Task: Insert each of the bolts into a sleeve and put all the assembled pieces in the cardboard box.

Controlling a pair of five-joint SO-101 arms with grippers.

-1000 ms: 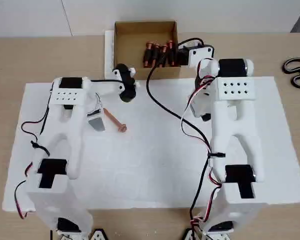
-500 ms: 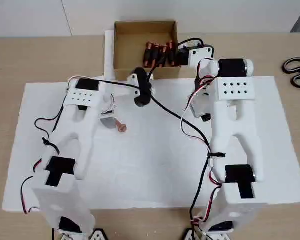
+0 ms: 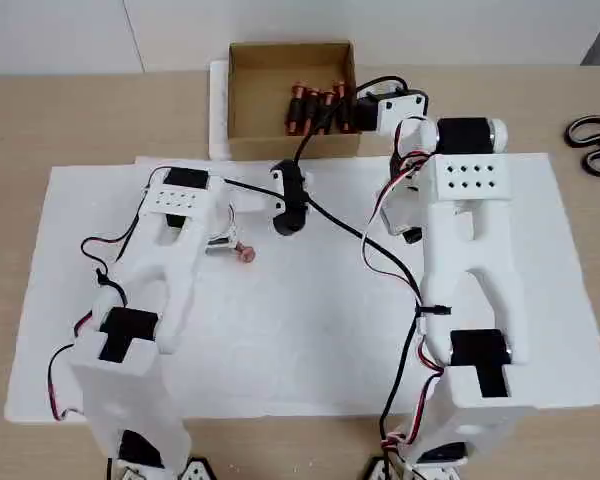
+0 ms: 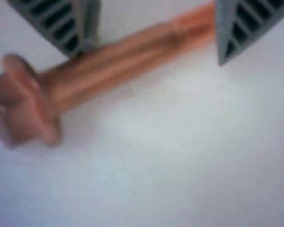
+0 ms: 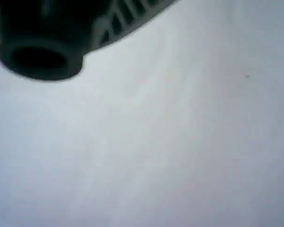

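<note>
From the high view I saw the left arm (image 3: 170, 260) leaning over the white sheet (image 3: 310, 340), with its gripper (image 3: 225, 243) down beside the head of a copper bolt (image 3: 245, 252). The cardboard box (image 3: 242, 100) stood beyond the sheet's far edge with several assembled pieces (image 3: 318, 108) lying inside. The right arm (image 3: 465, 230) hung over the sheet near the box.

On the left wrist view I found the left gripper (image 4: 154, 52) parted. Its two grey fingers (image 4: 71, 26) straddled the bolt (image 4: 109, 66), which lay flat on the sheet and was not clamped.

On the right wrist view I saw a black sleeve (image 5: 40, 54) carried above the sheet with its open end showing. One ribbed finger (image 5: 128, 19) pressed against it, so I judged that gripper closed on it.
</note>
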